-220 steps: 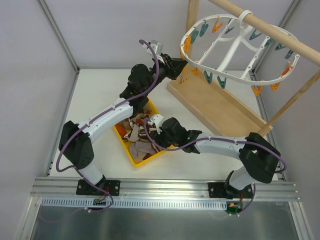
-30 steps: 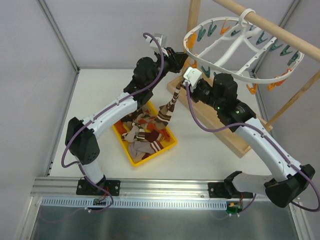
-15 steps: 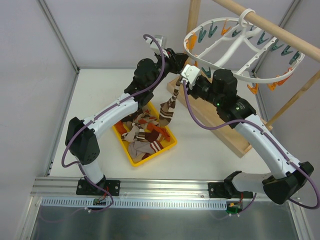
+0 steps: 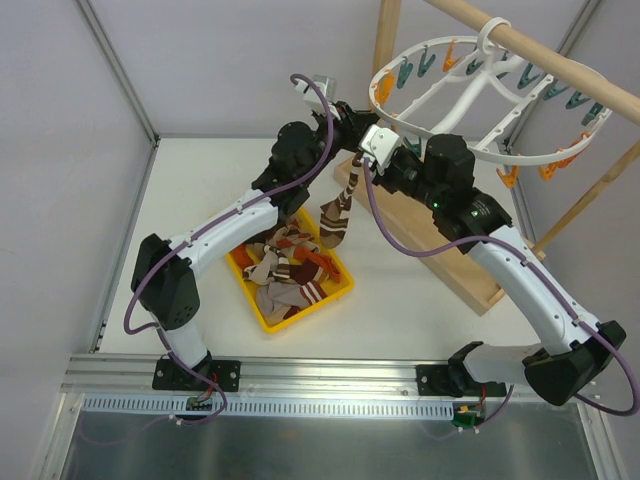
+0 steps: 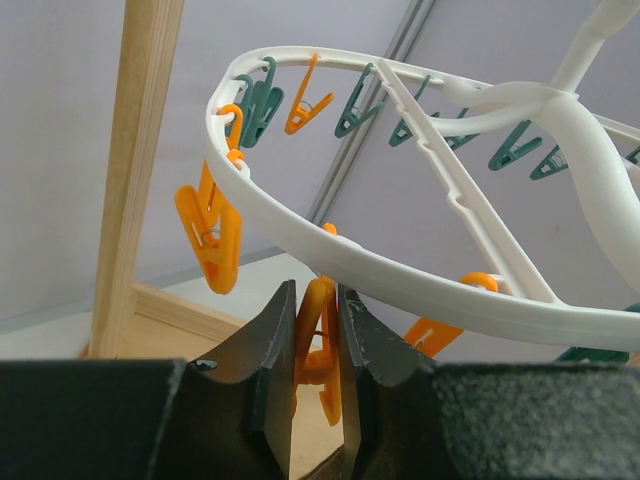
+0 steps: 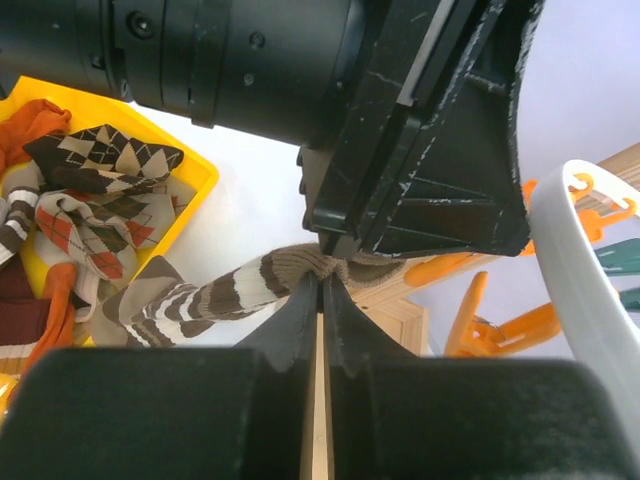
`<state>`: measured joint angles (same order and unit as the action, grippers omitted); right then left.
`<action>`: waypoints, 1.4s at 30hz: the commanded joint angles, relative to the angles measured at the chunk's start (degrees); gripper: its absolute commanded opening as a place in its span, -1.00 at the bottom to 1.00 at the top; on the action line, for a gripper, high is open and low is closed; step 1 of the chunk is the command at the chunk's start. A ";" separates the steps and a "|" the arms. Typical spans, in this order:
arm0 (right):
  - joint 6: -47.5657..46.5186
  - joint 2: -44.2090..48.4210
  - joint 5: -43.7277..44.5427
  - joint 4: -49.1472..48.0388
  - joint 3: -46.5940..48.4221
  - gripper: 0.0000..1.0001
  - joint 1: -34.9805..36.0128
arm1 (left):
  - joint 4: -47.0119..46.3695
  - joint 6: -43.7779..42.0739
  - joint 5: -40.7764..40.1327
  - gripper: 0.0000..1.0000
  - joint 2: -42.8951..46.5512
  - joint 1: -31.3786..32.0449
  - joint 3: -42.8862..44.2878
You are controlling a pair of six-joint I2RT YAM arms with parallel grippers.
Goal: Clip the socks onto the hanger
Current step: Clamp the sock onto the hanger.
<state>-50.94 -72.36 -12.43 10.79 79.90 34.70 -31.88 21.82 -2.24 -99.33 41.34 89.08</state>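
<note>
Hanger [image 5: 400, 288], hooked on the wooden pole [image 4: 560, 72], is the mark: well below its rim the yellow tray [image 4: 247, 288] holds the spare socks [image 4: 285, 270], while just under the rim the left gripper [image 5: 316, 310] is clamped on an orange clothespin [image 5: 318, 355] and the right gripper [image 6: 320, 285], close beside it, pinches a striped brown sock [image 6: 210, 297] by its cuff. To do this step well, the cuff probably needs to sit deep in the pin's mouth before the left fingers release, with the right letting go last. No brand, label or writing is readable.

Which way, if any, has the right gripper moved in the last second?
Yes: the right gripper shifted slightly up and left, toward the wooden post.
</note>
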 commanded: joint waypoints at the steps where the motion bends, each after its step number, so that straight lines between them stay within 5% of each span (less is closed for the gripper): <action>1: -2.06 0.02 0.30 -1.64 3.25 -0.99 -0.33 | -2.84 -0.64 -2.33 -1.00 1.86 0.58 -0.75; 30: -2.06 -0.33 4.78 0.46 2.89 -0.99 -1.12 | -3.72 -3.01 -4.70 -1.00 3.35 0.85 -0.84; 42: -0.22 -1.73 6.09 1.43 4.21 -0.99 -1.12 | -5.82 -8.90 -12.95 -1.00 3.09 3.74 -1.01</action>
<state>-52.31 -74.30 -7.14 13.06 81.34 33.93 -33.89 16.32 -9.89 -98.78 43.99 88.14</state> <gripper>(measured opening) 0.021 0.173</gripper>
